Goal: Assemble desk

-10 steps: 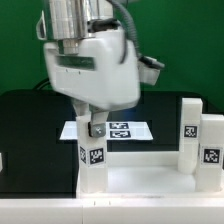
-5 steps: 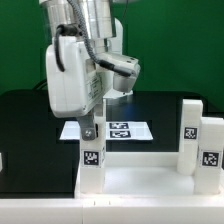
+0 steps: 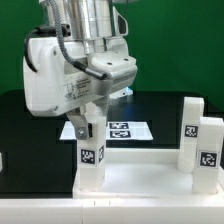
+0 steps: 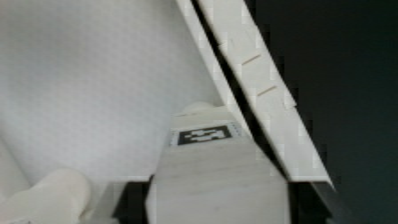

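the gripper [image 3: 82,131] is seen lowered at the centre of the exterior view, directly over the upright leg [image 3: 91,163] that stands at about 7 o'clock on the tabletop [image 3: 140,175]. its fingers [image 3: 84,128] are closed on the top end of that leg, pinching it between them. the leg bears a black-and-white tag on its near face. two more legs [image 3: 190,135] [image 3: 210,150] are seen upright at about 3 o'clock, just beside each other, each tagged. the tabletop lies flat along the bottom of the view, from 6 to 4 o'clock. the marker board [image 3: 115,130] lies on the black table [image 3: 30,120] behind the gripper, near the centre. in the wrist view the tagged leg [image 4: 222,185] is seen close against the white tabletop [image 4: 89,90], with a long white edge running alongside
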Tool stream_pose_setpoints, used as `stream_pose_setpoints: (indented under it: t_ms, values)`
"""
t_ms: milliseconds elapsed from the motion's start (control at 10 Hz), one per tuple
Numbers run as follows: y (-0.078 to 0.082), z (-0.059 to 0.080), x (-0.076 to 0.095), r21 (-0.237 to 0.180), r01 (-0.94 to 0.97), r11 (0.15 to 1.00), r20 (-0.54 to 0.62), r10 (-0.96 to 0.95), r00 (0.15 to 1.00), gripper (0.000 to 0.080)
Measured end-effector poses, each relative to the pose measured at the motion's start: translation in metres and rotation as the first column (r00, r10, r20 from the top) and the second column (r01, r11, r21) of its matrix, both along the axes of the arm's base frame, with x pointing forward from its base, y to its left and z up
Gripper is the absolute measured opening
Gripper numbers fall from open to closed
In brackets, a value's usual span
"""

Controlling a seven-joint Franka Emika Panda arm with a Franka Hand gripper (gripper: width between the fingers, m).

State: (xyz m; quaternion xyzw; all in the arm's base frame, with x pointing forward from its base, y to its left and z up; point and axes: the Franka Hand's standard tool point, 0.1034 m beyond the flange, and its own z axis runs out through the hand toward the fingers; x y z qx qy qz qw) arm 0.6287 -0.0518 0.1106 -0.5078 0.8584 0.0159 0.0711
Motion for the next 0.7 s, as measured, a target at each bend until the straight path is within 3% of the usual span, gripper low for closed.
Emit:
stream_pose_setpoints:
  t_ms: [200,300,400,500,600,700]
  values:
    - [0.001,0.0,0.0,0.001,-0.007,1.0,0.0,0.007,1.0,0.0301]
    - [0.006,0.007,0.003,0.004,-0.015,1.0,0.011,0.015,1.0,0.0486]
    - [0.009,0.024,0.009,0.012,-0.027,1.0,0.038,0.027,0.999,0.0486]
    - [0.01,0.041,0.012,0.023,-0.033,0.999,0.066,0.031,0.997,0.0614]
    - [0.012,0.055,0.013,0.031,-0.041,0.999,0.086,0.038,0.996,0.0642]
    - [0.012,0.056,0.014,0.031,-0.041,0.999,0.088,0.038,0.995,0.0642]
